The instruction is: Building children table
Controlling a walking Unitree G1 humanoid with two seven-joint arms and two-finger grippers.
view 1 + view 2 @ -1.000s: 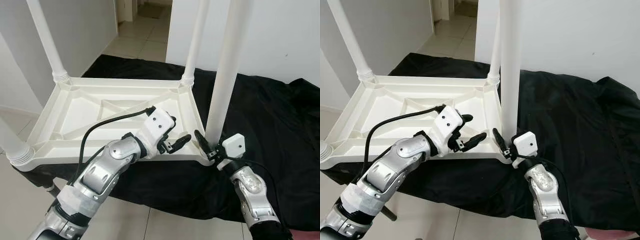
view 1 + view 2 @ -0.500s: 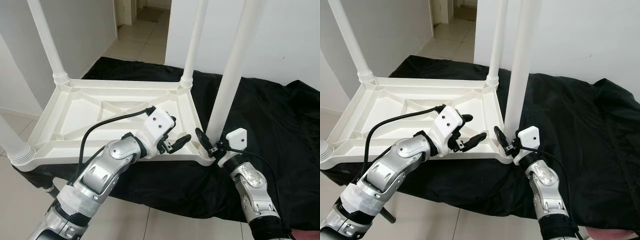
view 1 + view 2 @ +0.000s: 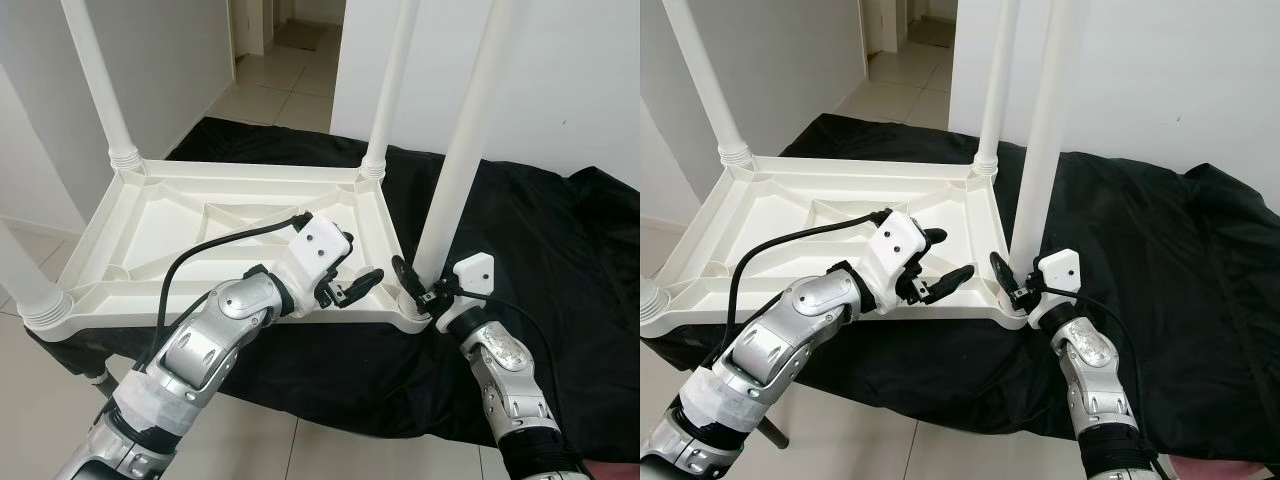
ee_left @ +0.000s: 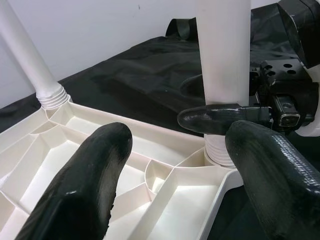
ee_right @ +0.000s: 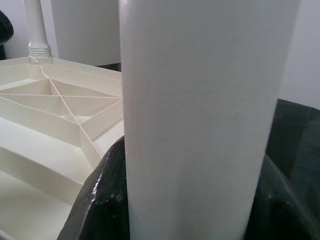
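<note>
**Inspector:** Where does the leg (image 3: 455,175) stand?

**Assessor:** In the near right corner socket of the upturned white tabletop (image 3: 150,215), which lies on a black cloth (image 3: 560,250). It leans slightly off vertical. Three other legs rise from the remaining corners.

**Inspector:** The tools?

**Assessor:** The right gripper (image 3: 417,290) has its two fingers clamped around the leg's base, just above the ribbed collar. The left gripper (image 3: 352,285) hovers over the tabletop's near rim just beside that socket, fingers spread and holding nothing.

**Inspector:** Recommendation?

**Assessor:** In my judgement, straighten the leg before pressing or twisting; the left gripper should brace the rim against sliding.
</note>
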